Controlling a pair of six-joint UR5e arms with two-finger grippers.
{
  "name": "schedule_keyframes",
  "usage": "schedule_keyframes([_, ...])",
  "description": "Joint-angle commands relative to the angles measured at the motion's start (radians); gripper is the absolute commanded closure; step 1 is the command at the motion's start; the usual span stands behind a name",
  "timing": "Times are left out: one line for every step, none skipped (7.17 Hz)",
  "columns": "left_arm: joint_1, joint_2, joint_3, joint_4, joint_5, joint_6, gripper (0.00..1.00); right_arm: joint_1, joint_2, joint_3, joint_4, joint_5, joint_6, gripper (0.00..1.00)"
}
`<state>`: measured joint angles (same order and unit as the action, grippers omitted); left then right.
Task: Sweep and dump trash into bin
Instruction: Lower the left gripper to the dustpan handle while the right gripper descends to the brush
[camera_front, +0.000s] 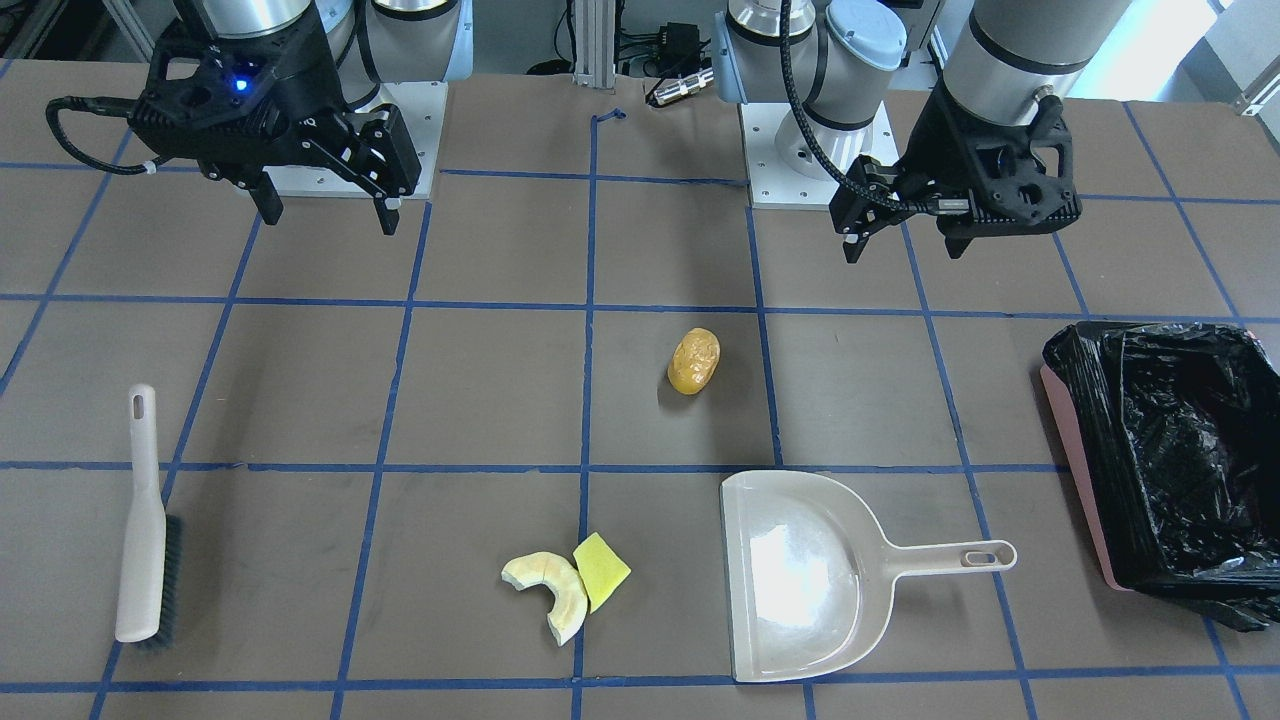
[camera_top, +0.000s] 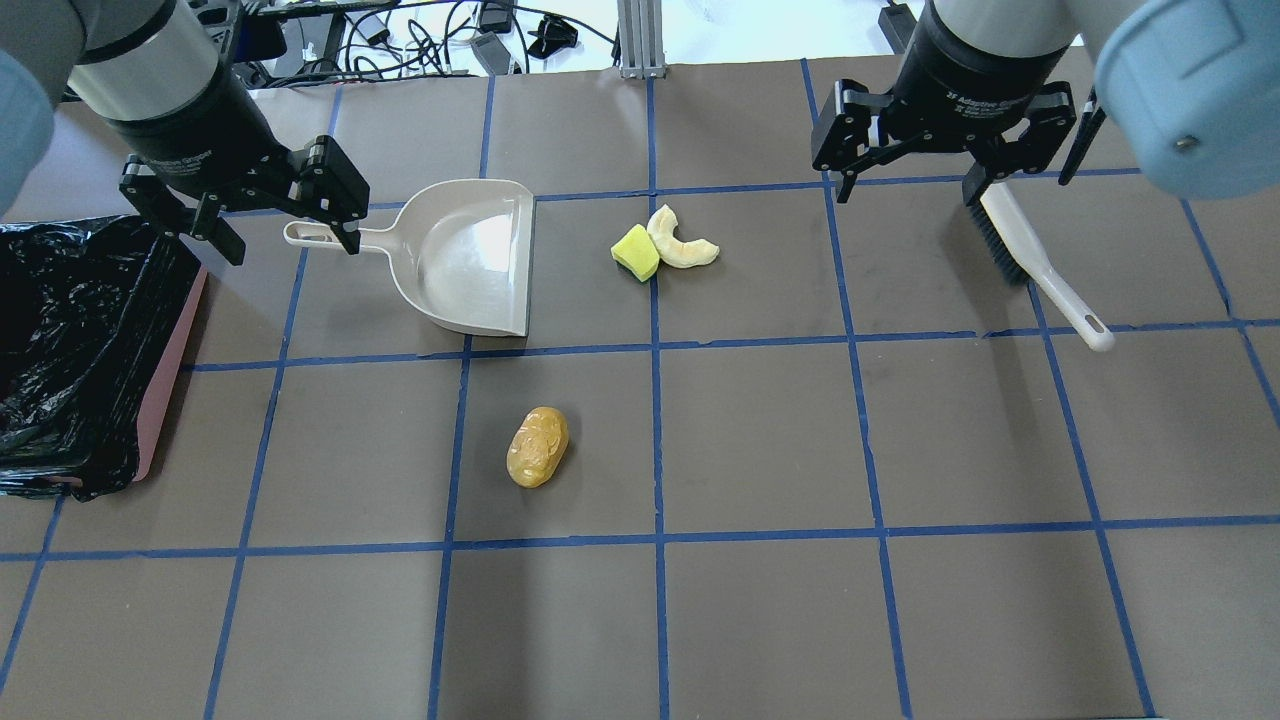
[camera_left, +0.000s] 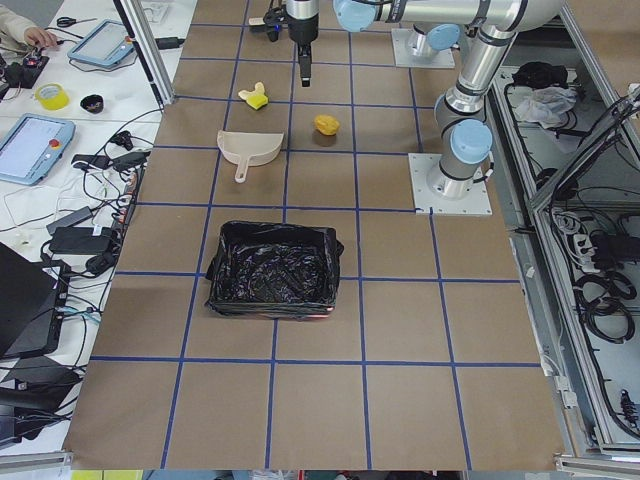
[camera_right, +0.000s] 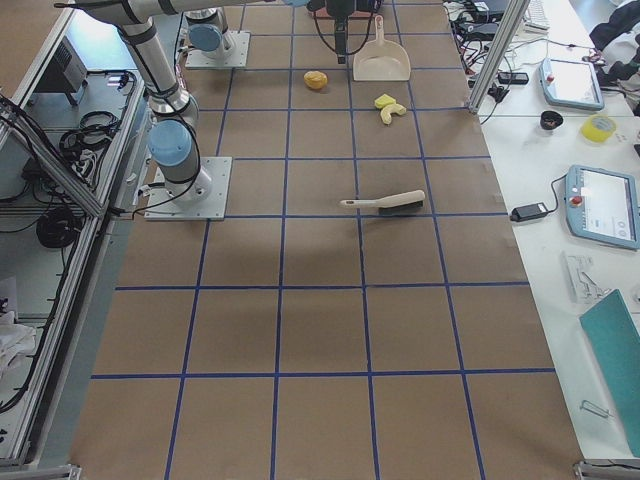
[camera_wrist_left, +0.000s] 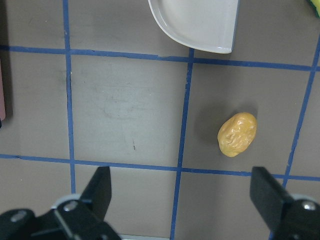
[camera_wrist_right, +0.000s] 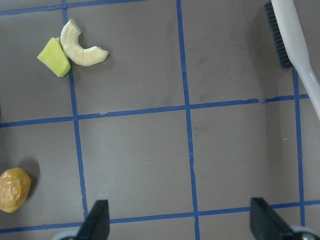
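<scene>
While three trash pieces (camera_front: 694, 361) lie, one bin (camera_front: 1085, 440) stands.

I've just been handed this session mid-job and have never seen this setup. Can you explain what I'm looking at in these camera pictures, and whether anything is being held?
It is a robot with two arms at a taped table, each ending in a two-finger gripper. One picture faces the robot from across the table, one looks over its shoulders, two look from the table's ends, two from the wrists. Facing the robot, sides are mirrored: the left gripper is on the picture's right, the right gripper on its left. Both are open, above the table, holding nothing. On the table lie a dustpan, a brush, a black-lined bin, and three trash pieces: a golden-brown lump alone, a cream crescent touching a yellow-green wedge.
</scene>
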<state>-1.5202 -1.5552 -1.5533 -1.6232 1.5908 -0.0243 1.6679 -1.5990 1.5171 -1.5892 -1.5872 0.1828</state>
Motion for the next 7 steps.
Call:
schedule_keyframes([0.0,0.0,-0.002,0.0,-0.002,0.0,0.0,-0.004,-0.001,0.0,0.006,-0.008,0.0,0.0])
schedule_keyframes([0.0,-0.002,-0.002,-0.001,0.001,0.003,0.0,-0.004,-0.001,0.0,0.006,-0.008,0.003,0.0])
schedule_keyframes([0.0,-0.003,-0.002,0.0,0.001,0.007,0.0,-0.004,0.001,0.002,0.008,-0.01,-0.003,0.0])
schedule_keyframes([0.002,-0.003,-0.001,0.0,0.0,0.009,0.0,-0.005,0.001,0.012,0.006,-0.01,-0.005,0.0])
schedule_keyframes([0.009,-0.008,-0.001,0.002,-0.003,0.009,0.0,-0.016,0.001,0.023,0.044,-0.011,-0.006,0.0])
schedule_keyframes([0.009,-0.014,0.002,0.011,-0.006,0.009,0.0,-0.049,0.001,0.017,0.145,-0.011,-0.005,0.0])
schedule_keyframes([0.009,-0.013,0.002,0.029,0.0,-0.008,0.0,-0.088,0.001,0.021,0.15,0.001,-0.003,0.0])
